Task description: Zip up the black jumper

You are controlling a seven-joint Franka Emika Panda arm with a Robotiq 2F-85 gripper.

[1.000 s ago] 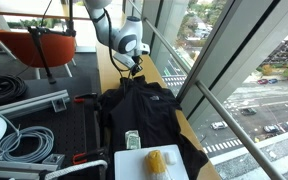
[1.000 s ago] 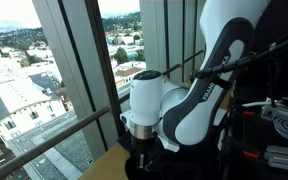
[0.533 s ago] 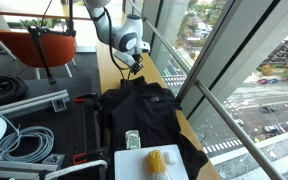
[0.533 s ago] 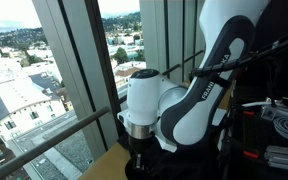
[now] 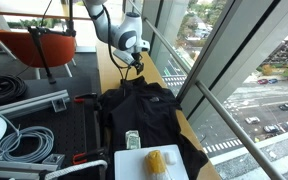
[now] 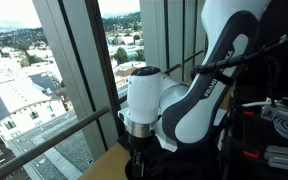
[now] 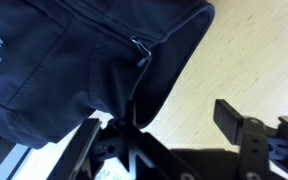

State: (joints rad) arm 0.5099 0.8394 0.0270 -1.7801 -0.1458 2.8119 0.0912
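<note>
Jumper (image 5: 139,112): flat on counter (image 7: 246,52) by window (image 5: 219,55), collar toward arm (image 5: 104,22), unmoved.
Zip pull (image 7: 139,49): near collar, apart from fingers (image 7: 234,118).
Gripper (image 7: 159,125): spread wide, empty, above collar end; barely shifted since a second ago.

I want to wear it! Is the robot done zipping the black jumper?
Looks almost done: in the wrist view the zip pull sits high near the collar of the black jumper, the front looking closed. Right now the gripper hangs open above it, holding nothing. Left: perhaps the last bit at the collar; I cannot tell for sure.
</note>
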